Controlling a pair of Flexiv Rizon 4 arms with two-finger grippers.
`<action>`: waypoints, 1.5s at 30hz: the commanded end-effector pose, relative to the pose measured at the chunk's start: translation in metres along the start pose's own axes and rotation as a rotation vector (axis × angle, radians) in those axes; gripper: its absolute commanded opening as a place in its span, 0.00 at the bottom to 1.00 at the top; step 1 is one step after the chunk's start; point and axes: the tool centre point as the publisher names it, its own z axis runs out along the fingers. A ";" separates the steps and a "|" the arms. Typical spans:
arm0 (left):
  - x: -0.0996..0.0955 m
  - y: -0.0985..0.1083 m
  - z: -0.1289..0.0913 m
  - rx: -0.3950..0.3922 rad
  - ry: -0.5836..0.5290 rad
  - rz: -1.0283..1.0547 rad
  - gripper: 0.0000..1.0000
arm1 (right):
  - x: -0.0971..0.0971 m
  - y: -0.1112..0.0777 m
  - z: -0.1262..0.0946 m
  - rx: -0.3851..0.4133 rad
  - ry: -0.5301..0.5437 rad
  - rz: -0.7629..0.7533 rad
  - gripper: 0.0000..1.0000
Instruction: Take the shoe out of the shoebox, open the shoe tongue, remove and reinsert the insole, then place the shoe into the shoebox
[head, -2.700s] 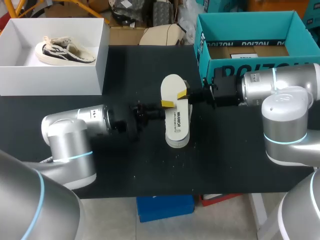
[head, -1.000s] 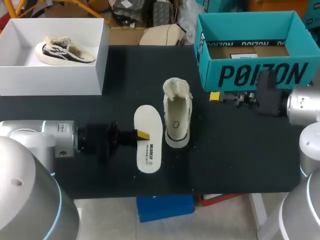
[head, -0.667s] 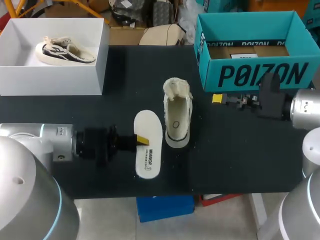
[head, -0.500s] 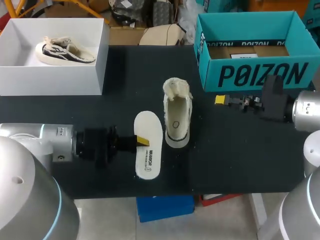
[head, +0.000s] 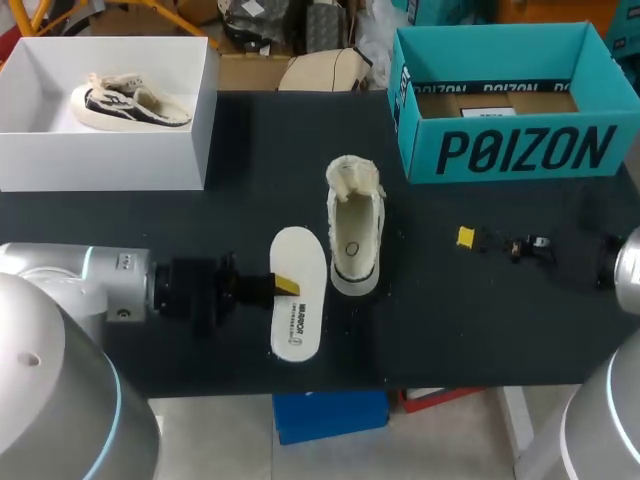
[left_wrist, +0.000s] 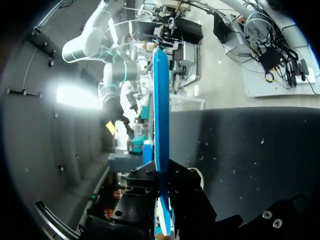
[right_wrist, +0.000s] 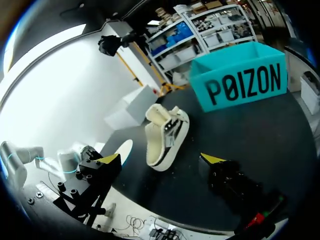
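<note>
- The black table (head: 480, 330) carries all the task's things. The teal shoebox (head: 505, 150) stands open at its far right side, and no shoe shows inside it, so the first step looks done.
- A white box (head: 110, 150) at the far left holds a dark sneaker (head: 128, 103), well apart from both arms.
- The cream shoe (head: 355, 235) stands on its sole near the table's middle, out of the shoebox. Its fuzzy tongue (head: 354, 178) is folded forward and the mouth gapes, so the tongue step also looks done.
- The insole (head: 297, 295) is out of the shoe and is held just beside it on the left, parallel to it. Removal therefore appears complete. What remains is sliding the insole back in and returning the shoe to the shoebox.
- The left gripper (head: 285, 285) is clamped on the insole's outer edge. In the left wrist view the insole runs edge-on straight out between the fingers. It is held up off the table.
- The right gripper (right_wrist: 160, 159) holds nothing. Its jaws are spread wide, and it sits high over the table, well apart from the shoe on the right, with the shoe ahead of it.
</note>
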 end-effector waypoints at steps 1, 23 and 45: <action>0.000 0.001 0.001 0.007 0.008 -0.002 0.00 | -0.005 -0.016 -0.038 -0.007 -0.003 -0.007 1.00; -0.016 0.006 0.012 0.190 0.259 -0.010 0.00 | -0.009 -0.020 -0.045 -0.022 -0.021 -0.036 1.00; -0.014 0.009 0.040 0.380 0.400 -0.068 0.00 | -0.009 -0.020 -0.045 -0.022 -0.021 -0.036 1.00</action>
